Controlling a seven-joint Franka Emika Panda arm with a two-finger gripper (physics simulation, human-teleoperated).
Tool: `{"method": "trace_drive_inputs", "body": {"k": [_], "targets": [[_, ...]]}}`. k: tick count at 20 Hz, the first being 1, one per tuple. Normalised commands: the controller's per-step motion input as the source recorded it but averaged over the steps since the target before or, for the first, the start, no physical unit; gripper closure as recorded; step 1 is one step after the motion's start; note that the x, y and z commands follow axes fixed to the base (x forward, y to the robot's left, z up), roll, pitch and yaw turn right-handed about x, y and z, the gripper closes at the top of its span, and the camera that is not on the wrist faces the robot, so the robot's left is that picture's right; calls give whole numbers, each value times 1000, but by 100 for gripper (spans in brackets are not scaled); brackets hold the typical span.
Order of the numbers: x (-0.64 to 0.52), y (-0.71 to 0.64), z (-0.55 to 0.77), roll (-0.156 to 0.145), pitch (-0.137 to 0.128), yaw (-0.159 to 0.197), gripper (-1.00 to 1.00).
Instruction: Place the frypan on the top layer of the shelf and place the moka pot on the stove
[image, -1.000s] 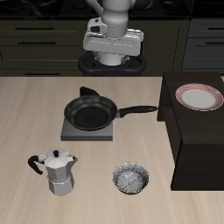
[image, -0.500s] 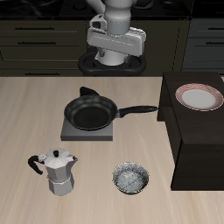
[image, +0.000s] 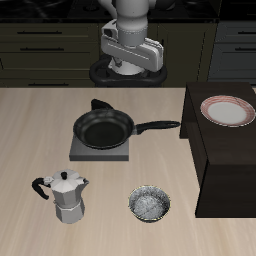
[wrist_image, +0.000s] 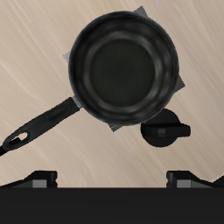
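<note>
Black frypan on stove

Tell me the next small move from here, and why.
Probably lower the gripper toward the handle of the frypan. The pan sits on the stove, so the moka pot cannot go there until the pan moves to the shelf. The gripper hangs high above the pan, holding nothing.

Frypan sits on the stove, covering the burner; its handle sticks out toward the shelf, narrowing that gap. A plate takes the back of the shelf top, the front part is bare. Moka pot and bowl stand apart near the front edge, open table around them. Nothing overhangs the pan.
</note>
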Motion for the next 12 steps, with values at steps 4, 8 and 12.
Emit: {"method": "trace_drive_inputs", "body": {"k": [4, 8, 12], "targets": [[51, 257, 15, 62, -24, -251, -100], [132, 126, 27, 93, -77, -322, -100], [52, -105, -137, -90, -100, -192, -100]]}}
